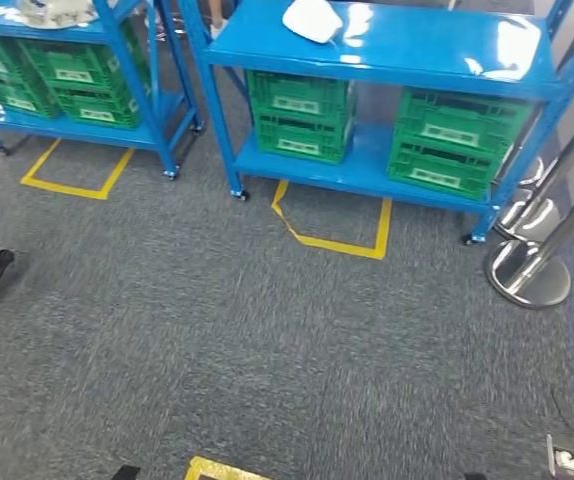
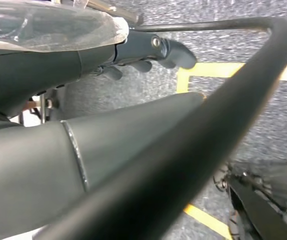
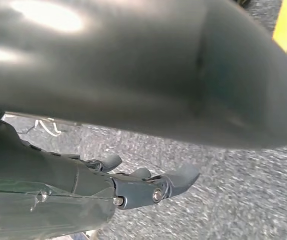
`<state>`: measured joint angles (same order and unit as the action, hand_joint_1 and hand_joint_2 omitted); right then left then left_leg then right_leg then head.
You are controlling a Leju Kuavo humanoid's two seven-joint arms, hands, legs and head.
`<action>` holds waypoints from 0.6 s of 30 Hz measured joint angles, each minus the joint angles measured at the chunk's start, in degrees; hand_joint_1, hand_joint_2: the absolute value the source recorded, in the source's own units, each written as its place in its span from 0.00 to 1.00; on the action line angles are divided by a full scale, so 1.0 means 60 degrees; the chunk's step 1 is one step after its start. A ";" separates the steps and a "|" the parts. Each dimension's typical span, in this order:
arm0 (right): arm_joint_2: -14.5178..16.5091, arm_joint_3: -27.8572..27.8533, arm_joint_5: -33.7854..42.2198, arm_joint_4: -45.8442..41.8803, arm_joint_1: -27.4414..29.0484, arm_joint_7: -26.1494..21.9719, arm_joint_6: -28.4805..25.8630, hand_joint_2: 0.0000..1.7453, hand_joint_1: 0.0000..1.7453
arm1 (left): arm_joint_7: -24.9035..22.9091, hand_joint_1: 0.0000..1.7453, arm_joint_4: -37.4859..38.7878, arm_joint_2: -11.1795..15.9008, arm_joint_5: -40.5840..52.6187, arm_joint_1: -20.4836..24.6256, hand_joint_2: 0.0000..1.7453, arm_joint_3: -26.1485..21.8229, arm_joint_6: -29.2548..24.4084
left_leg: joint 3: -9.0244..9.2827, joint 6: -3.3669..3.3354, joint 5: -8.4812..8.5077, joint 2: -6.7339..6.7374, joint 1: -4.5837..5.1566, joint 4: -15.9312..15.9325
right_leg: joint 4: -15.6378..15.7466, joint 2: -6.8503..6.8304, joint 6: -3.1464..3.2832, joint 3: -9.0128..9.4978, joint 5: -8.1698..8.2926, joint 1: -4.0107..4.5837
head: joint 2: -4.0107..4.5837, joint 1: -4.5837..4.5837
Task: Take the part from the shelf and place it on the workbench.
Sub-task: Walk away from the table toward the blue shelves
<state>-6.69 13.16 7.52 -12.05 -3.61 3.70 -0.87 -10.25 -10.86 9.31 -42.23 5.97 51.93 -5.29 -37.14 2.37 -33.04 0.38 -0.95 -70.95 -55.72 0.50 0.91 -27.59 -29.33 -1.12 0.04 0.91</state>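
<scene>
White labels on the green crates (image 1: 299,115) are unreadable (too blurred).

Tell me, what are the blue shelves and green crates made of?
Blue shelves: probably painted metal, since the top is glossy and mirrors the lights. Green crates: likely molded plastic, with slotted grid walls and a dull, even colour.

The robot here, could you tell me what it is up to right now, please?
Nothing is being handled yet. The robot faces two blue shelves across grey carpet, with a white part lying on top of the nearer one and green crates below. Its left hand and right hand hang empty, fingers apart, over the floor.
</scene>
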 joint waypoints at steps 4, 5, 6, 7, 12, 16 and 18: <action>0.0003 0.0000 -0.0001 0.0001 -0.0001 0.0004 0.0010 0.00 0.00 | -0.0007 0.00 0.0000 0.0010 -0.0001 -0.0067 0.00 0.0000 0.0000 | -0.0543 -0.0230 0.0526 -0.0010 0.0152 0.0686 | 0.0025 0.0119 0.0052 0.0506 -0.0406 0.0084 | 0.0000 0.0118; 0.0016 0.0001 -0.0001 0.0005 -0.0003 0.0004 0.0018 0.00 0.00 | -0.0007 0.00 0.0002 0.0030 0.0001 -0.0091 0.00 0.0000 -0.0001 | -0.0428 -0.0337 0.1054 -0.0031 0.0231 0.1338 | 0.0030 0.0148 0.0044 0.0613 -0.0517 0.0092 | 0.0000 0.0150; 0.0033 0.0003 -0.0001 0.0008 -0.0005 0.0004 0.0026 0.00 0.00 | -0.0007 0.00 0.0004 0.0054 0.0003 -0.0103 0.00 0.0001 -0.0001 | -0.0310 -0.0427 0.1415 -0.0070 0.0297 0.1842 | 0.0056 0.0187 0.0017 0.0689 -0.0631 0.0103 | 0.0000 0.0188; 0.0049 0.0005 -0.0001 0.0012 -0.0011 0.0007 0.0033 0.00 0.00 | -0.0007 0.00 0.0005 0.0071 0.0005 -0.0109 0.00 0.0002 -0.0002 | -0.0215 -0.0489 0.1644 -0.0106 0.0348 0.2152 | 0.0111 0.0208 -0.0017 0.0750 -0.0735 0.0111 | 0.0000 0.0212; 0.0059 0.0007 0.0000 0.0021 -0.0029 0.0006 0.0030 0.00 0.00 | -0.0007 0.00 0.0001 0.0063 0.0008 -0.0098 0.00 0.0028 -0.0001 | 0.0502 -0.0683 0.1560 -0.0116 0.0280 0.2636 | -0.0495 0.0123 -0.0230 0.0927 -0.0647 0.0157 | 0.0003 0.0173; 0.0056 0.0007 0.0021 0.0036 -0.0033 0.0008 0.0031 0.00 0.00 | -0.0007 0.00 0.0000 0.0056 0.0009 -0.0082 0.00 0.0079 0.0017 | 0.1098 -0.0737 0.1131 -0.0110 0.0266 0.2701 | -0.2398 0.0015 -0.0354 -0.0548 -0.1637 0.0143 | 0.0004 -0.0018; 0.0057 0.0007 0.0033 0.0050 -0.0004 0.0012 0.0032 0.00 0.00 | -0.0007 0.00 0.0000 0.0047 0.0009 -0.0108 0.00 0.0085 0.0028 | 0.1466 -0.0726 0.0853 -0.0128 0.0266 0.2701 | -0.2191 0.0007 -0.0393 -0.0907 -0.1888 0.0131 | 0.0004 -0.0105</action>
<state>-6.35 13.20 7.72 -11.75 -3.64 3.77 -0.68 -10.29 -10.86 9.59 -42.17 5.32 52.44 -5.12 -28.34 -1.99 -27.93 -0.39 0.65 -54.75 -68.87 0.54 -1.45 -33.03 -40.66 -0.34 0.07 0.28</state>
